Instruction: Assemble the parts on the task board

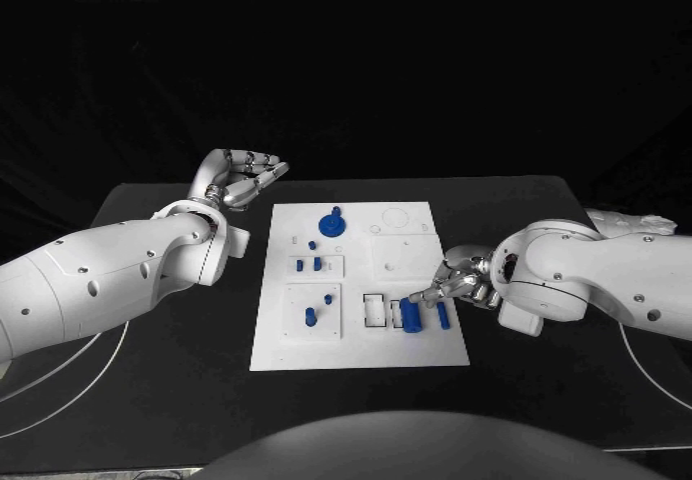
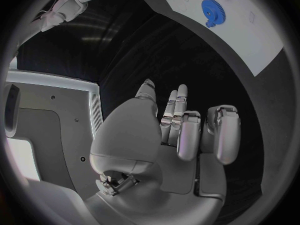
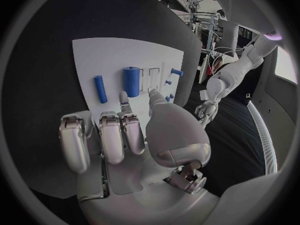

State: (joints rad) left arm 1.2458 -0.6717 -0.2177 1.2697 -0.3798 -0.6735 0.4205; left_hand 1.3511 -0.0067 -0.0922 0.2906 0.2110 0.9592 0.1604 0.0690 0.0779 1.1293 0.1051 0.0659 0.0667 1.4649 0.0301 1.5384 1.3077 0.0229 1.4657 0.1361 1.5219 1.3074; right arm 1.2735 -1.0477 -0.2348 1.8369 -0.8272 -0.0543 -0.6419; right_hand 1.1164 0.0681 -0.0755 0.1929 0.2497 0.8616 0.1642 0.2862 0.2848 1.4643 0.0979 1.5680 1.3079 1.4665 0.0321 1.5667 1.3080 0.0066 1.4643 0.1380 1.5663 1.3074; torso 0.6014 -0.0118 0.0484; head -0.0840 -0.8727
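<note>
My right hand (image 1: 459, 280) sits at the right edge of the task board (image 1: 361, 355), right of centre in the head view, fingers curled in and grasping nothing that I can see, one fingertip reaching toward the thick blue cylinder (image 1: 411, 318). That cylinder lies on the board's lower right part, with a thinner blue peg (image 1: 441, 315) just to its right. The risk, as I judge it: both are round and lying loose, so a glancing touch could roll them off the near edge, or I could nudge the peg while going for the cylinder.

My left hand (image 1: 240, 180) hangs over the black table (image 1: 159, 200) at upper left, apart from the board, fingers half curled and holding nothing.

As for recesses: the square frame at the board's lower left (image 1: 313, 310) has two small blue pieces in it; the smaller frame above (image 1: 319, 265) holds two short blue pegs. The blue gear (image 1: 333, 224) stands near the top. The slots beside the cylinder (image 1: 376, 311) look unfilled
</note>
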